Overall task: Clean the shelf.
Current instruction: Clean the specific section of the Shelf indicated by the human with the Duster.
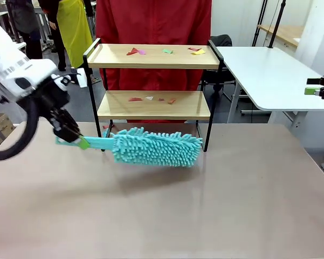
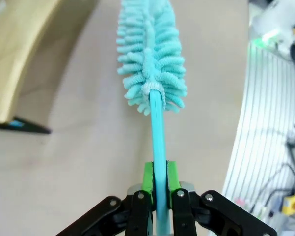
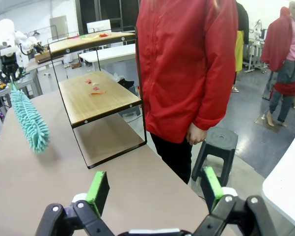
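1. Nearest us, the right gripper (image 3: 154, 184) has its jaws spread wide, with nothing between the green pads.
2. The left gripper (image 1: 80, 141) (image 2: 159, 178) is clamped tight on the flat teal handle (image 2: 158, 128) of a duster (image 1: 156, 147).
3. The duster's long axis lies nearly level, left to right. Its handle is toward the robot's left and its fluffy head points right. It is held above the brown table (image 1: 215, 205), with its shadow beneath, just in front of the shelf's feet.
4. The shelf (image 1: 151, 58) stands upright at the table's far edge. Its long axis runs left to right and its open front faces us.
5. The top board carries paper scraps (image 1: 133, 52) in red, purple, green and yellow. The lower board (image 1: 188, 108) has a few red scraps and one white.
6. A person (image 1: 151, 21) in a red coat stands right behind the shelf.
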Action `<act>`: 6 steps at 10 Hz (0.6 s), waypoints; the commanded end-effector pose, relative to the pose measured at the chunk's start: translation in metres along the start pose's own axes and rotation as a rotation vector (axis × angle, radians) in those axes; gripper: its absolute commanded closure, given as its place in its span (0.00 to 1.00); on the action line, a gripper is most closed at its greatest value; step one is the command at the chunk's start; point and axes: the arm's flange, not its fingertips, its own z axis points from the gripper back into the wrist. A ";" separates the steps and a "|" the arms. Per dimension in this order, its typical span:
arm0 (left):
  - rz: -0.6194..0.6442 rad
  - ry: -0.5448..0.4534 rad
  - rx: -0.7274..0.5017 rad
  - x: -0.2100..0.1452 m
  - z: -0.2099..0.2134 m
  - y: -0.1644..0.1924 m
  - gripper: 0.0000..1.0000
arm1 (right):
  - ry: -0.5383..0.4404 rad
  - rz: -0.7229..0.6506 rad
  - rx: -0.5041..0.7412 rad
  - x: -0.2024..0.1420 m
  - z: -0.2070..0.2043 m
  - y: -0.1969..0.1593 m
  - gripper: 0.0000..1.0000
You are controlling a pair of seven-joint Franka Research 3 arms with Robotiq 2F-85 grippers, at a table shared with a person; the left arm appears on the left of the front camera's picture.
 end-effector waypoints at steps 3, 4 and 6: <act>-0.093 0.299 0.101 -0.001 0.109 -0.008 0.87 | 0.000 0.004 -0.001 0.002 0.000 0.000 0.00; -0.129 0.371 0.104 -0.002 0.133 -0.014 0.87 | 0.000 0.004 -0.001 0.002 0.000 0.000 0.00; -0.214 0.455 0.065 0.005 0.174 -0.029 0.87 | 0.000 0.004 -0.001 0.002 0.000 0.000 0.00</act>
